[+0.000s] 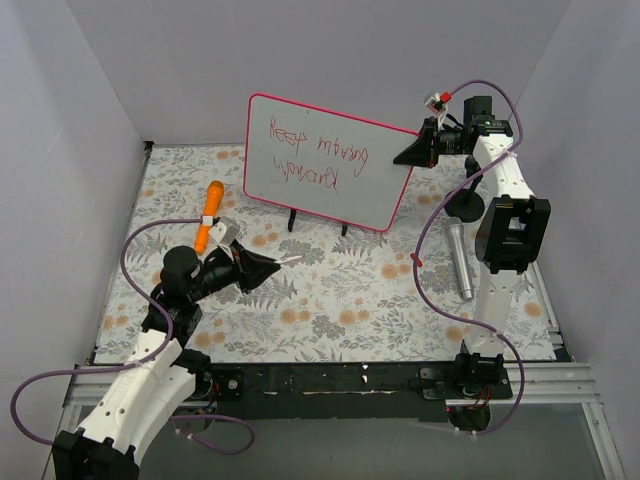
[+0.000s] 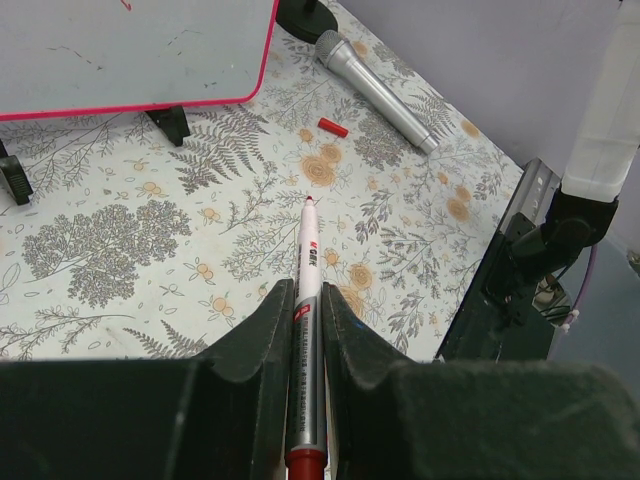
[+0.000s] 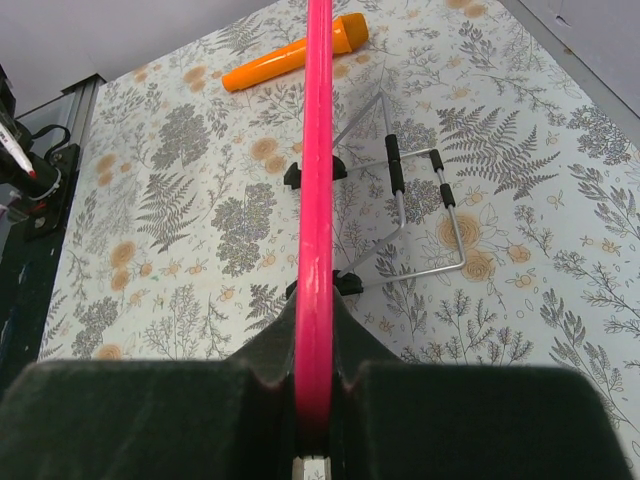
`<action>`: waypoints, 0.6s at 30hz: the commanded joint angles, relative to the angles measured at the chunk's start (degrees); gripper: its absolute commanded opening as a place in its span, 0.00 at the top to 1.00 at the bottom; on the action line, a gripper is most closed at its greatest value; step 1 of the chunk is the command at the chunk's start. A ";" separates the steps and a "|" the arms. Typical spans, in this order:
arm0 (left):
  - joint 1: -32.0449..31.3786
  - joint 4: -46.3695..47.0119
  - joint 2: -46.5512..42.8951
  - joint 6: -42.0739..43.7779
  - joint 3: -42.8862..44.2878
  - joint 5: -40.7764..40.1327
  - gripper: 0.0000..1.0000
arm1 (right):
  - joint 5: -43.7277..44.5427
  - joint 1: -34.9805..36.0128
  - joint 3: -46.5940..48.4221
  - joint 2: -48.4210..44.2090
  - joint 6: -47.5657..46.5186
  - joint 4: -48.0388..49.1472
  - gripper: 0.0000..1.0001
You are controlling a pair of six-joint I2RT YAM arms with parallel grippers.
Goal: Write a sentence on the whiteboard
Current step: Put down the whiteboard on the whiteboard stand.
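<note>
The whiteboard stands tilted on its two black feet at the back of the table, its pink frame all round. Two lines of the red handwritten sentence cover its left and middle. My right gripper is shut on the board's right edge; in the right wrist view the pink frame runs up from between the jaws of that gripper. My left gripper is shut on a red-ended marker pen, tip pointing forward, held above the floral mat and apart from the board.
An orange pen-shaped object lies left of the board. A silver microphone and a black round base lie on the right by the right arm. A small red cap rests on the mat. A wire stand props the board behind.
</note>
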 commanded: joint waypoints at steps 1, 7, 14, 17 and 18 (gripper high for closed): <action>0.34 0.10 -0.96 0.86 0.37 -0.83 1.00 | -2.84 0.76 0.07 -0.60 -2.67 -3.42 0.99; 0.34 0.10 -0.79 0.86 0.46 -0.75 1.00 | -0.73 0.76 0.42 0.28 -7.32 -7.46 0.99; 0.34 0.10 -0.78 0.86 0.54 -0.75 1.00 | -0.02 0.76 1.48 1.25 -9.61 -9.75 0.99; 0.25 0.10 -0.87 0.86 0.37 -1.01 1.00 | 0.15 0.76 2.53 2.04 -8.91 -9.84 0.99; 0.34 0.10 -0.87 0.95 0.45 -0.92 1.00 | 0.24 0.76 3.14 2.39 -8.82 -9.84 0.99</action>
